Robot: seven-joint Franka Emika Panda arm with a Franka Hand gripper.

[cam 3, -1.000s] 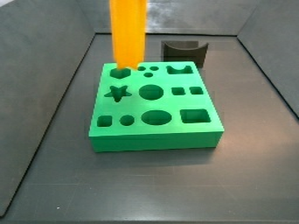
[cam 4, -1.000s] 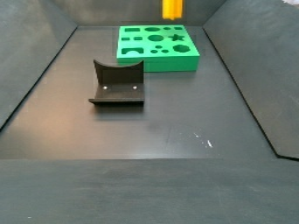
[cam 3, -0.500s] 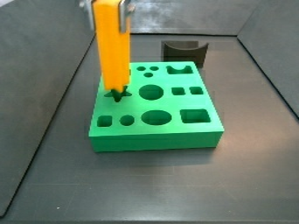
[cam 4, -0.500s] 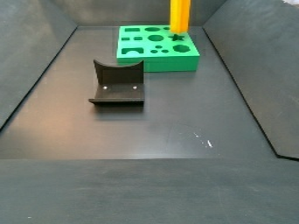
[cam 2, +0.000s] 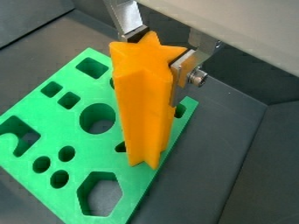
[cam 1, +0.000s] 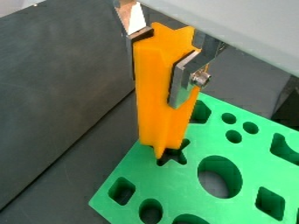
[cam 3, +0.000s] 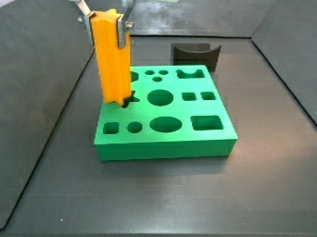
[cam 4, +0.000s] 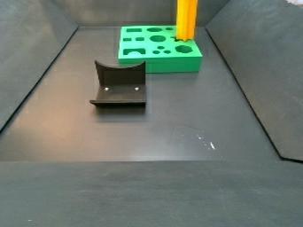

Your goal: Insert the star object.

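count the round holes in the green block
6 in a side view of the green block: large one at centre, oval nearer the front, four small. The star object, held upright in the gripper, may hide others.

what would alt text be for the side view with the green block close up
The pincer holds the orange star object upright, its lower end over the edge of the star-shaped hole at the side of the green block. The block's shaped holes are empty, and a dark fixture stands behind it.
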